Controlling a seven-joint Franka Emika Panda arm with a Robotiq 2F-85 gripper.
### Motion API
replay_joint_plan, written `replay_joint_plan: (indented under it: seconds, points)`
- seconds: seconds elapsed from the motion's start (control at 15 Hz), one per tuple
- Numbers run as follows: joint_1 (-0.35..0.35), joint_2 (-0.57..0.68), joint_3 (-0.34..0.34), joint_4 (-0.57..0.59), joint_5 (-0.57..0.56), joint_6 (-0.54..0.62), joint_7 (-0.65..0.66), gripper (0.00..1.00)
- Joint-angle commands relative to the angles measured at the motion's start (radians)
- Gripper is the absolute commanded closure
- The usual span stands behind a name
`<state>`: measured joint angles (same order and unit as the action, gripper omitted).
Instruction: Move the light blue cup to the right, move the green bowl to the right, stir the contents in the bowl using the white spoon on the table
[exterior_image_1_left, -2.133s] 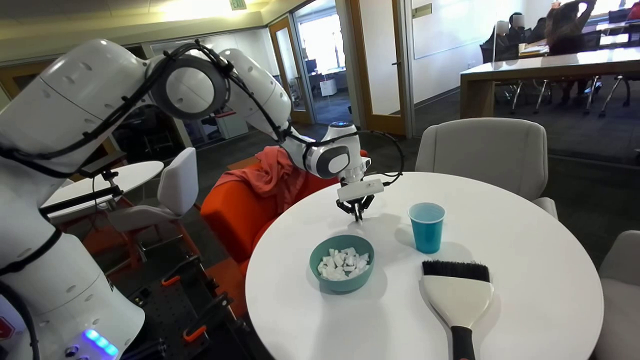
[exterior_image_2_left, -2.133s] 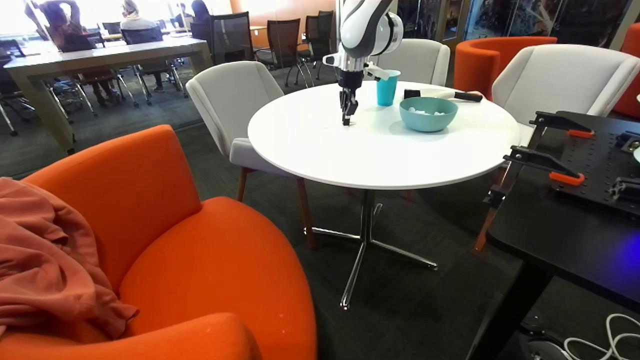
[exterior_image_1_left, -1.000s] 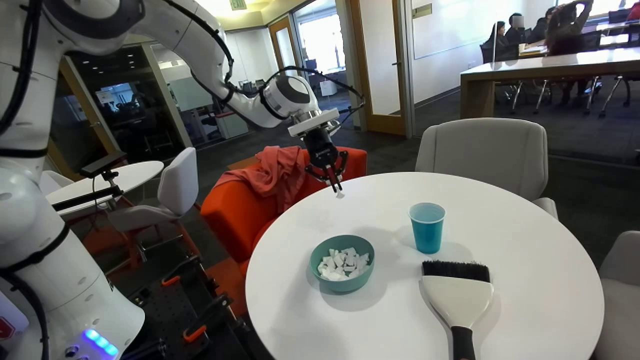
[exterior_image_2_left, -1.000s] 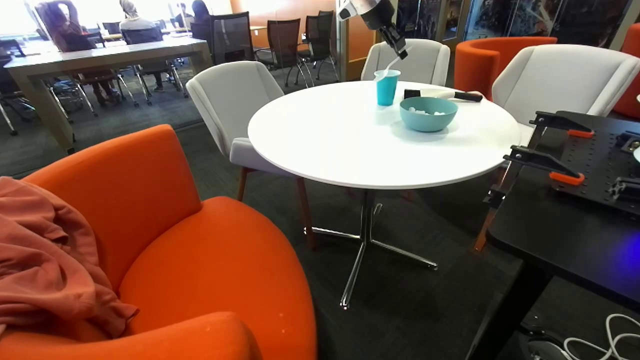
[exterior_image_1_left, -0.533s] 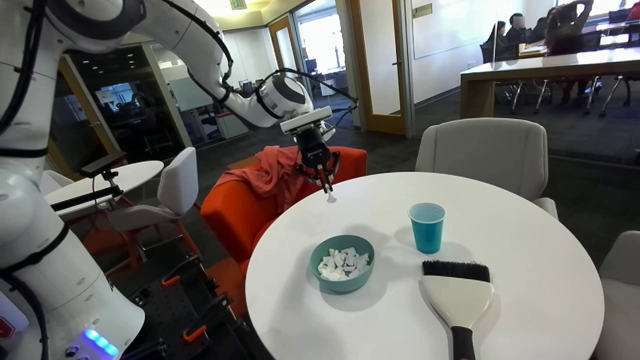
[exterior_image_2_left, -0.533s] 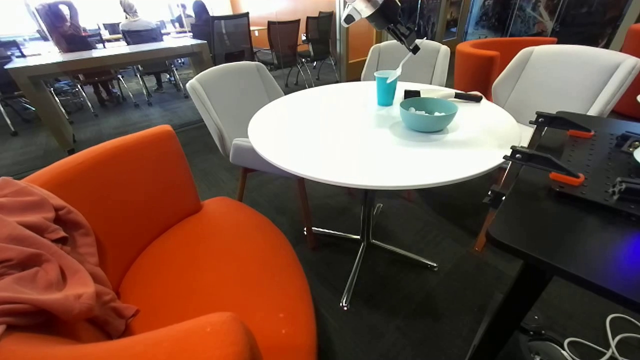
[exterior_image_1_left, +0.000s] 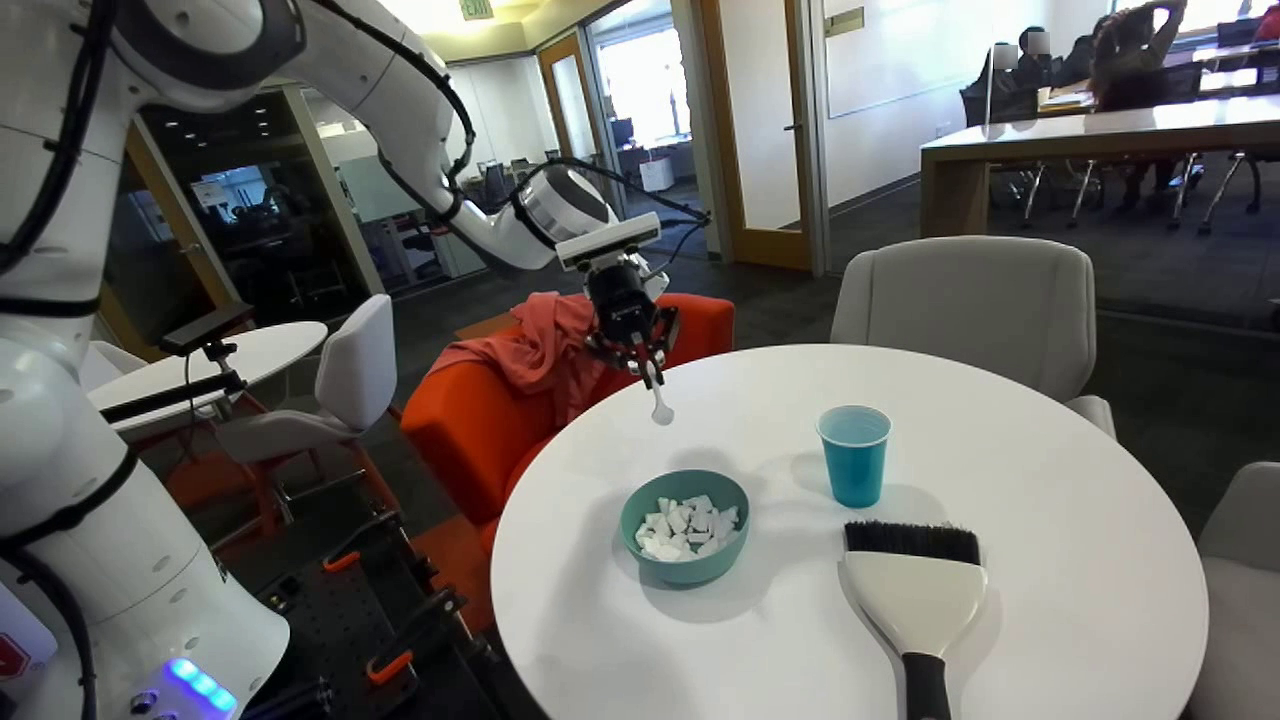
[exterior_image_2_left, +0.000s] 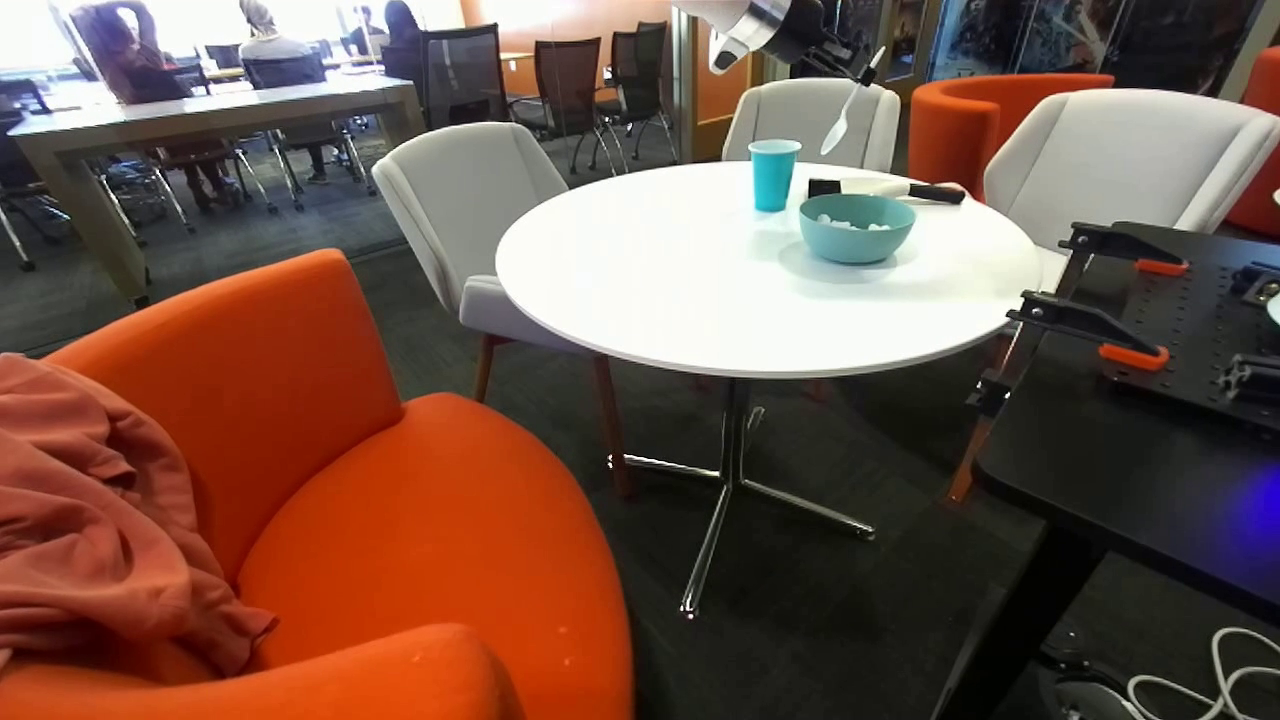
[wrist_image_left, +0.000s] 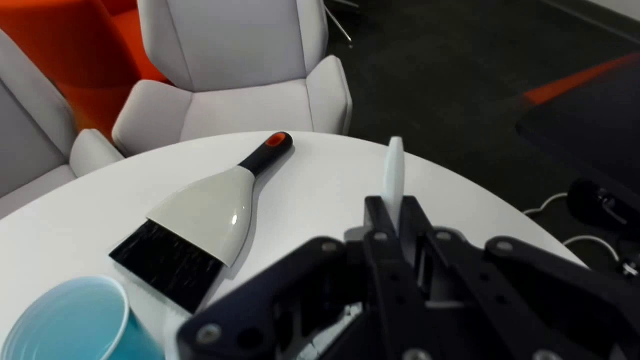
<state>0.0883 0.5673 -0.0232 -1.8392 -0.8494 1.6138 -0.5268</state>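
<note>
My gripper (exterior_image_1_left: 650, 376) is shut on the white spoon (exterior_image_1_left: 662, 411) and holds it tilted above the table's far edge, bowl end down, behind the green bowl (exterior_image_1_left: 690, 572). In an exterior view the gripper (exterior_image_2_left: 869, 72) and spoon (exterior_image_2_left: 841, 126) appear above the table. The wrist view shows the spoon's end (wrist_image_left: 394, 167) standing out between the fingertips (wrist_image_left: 391, 205). The green bowl stands upright with the contents, white lumpy pieces (exterior_image_1_left: 688, 528), in it. The light blue cup (exterior_image_1_left: 856, 465) stands upright apart from the bowl; it also shows in the wrist view (wrist_image_left: 70, 320).
A wide brush (exterior_image_1_left: 915, 600) with a black handle lies on the round white table (exterior_image_1_left: 1080, 610) near the cup. An orange chair (exterior_image_1_left: 450, 430) with a coral cloth and a grey chair (exterior_image_1_left: 965, 300) stand at the table's edge.
My gripper was low at the tabletop behind the bowl; it has risen and tilted, carrying the spoon. Over the last second the spoon has swung slightly. Cup, bowl and brush have not moved.
</note>
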Motion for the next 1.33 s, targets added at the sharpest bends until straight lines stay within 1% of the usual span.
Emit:
replay_joint_plan:
  seconds: [0.0, 0.07, 0.2, 0.33, 0.4, 0.47, 0.8, 0.87, 1.13, 1.27]
  points:
    - [-0.038, 0.03, 0.03, -0.031, -0.129, 0.037, -0.045, 0.97]
    - [-0.059, 0.029, 0.043, -0.057, -0.161, 0.095, -0.08, 0.97]
    - [-0.082, 0.025, 0.052, -0.111, -0.226, 0.17, -0.135, 0.97]
    - [-0.091, 0.012, 0.052, -0.172, -0.298, 0.202, -0.19, 0.97]
    - [-0.086, 0.057, 0.055, -0.095, -0.249, 0.155, -0.142, 0.97]
    - [-0.091, 0.059, 0.055, -0.108, -0.257, 0.16, -0.146, 0.89]
    - [-0.092, 0.062, 0.058, -0.101, -0.257, 0.16, -0.146, 0.89]
    - [-0.092, 0.062, 0.058, -0.101, -0.257, 0.16, -0.146, 0.97]
    - [-0.064, 0.101, 0.047, -0.103, -0.28, 0.112, -0.074, 0.97]
    - [-0.068, 0.132, 0.047, -0.101, -0.302, 0.126, -0.035, 0.97]
